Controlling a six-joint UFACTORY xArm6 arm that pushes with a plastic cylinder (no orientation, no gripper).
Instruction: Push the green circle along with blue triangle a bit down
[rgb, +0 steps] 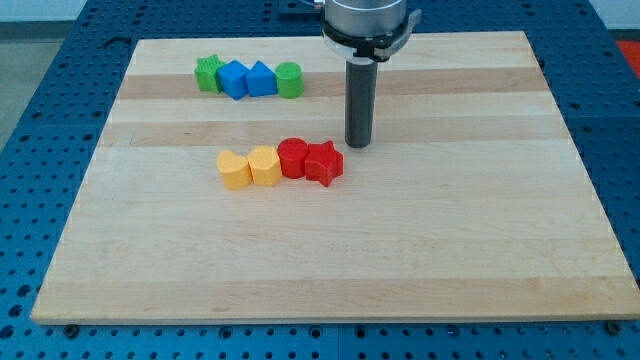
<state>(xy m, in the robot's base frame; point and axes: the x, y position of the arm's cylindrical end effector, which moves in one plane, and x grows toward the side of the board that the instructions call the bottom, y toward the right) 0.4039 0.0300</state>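
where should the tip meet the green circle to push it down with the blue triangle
Contact the top edge of the green circle, coming from the view's top. It touches the blue triangle on its left, so favour their seam. My tip now sits below and right of both.

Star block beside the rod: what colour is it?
Red. The star shows clearly in the camera view, just below-left of my tip.

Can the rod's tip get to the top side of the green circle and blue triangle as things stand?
Probably yes. My tip sits right of and below the green circle and blue triangle, with bare board between. The red star lies lower, off that path.
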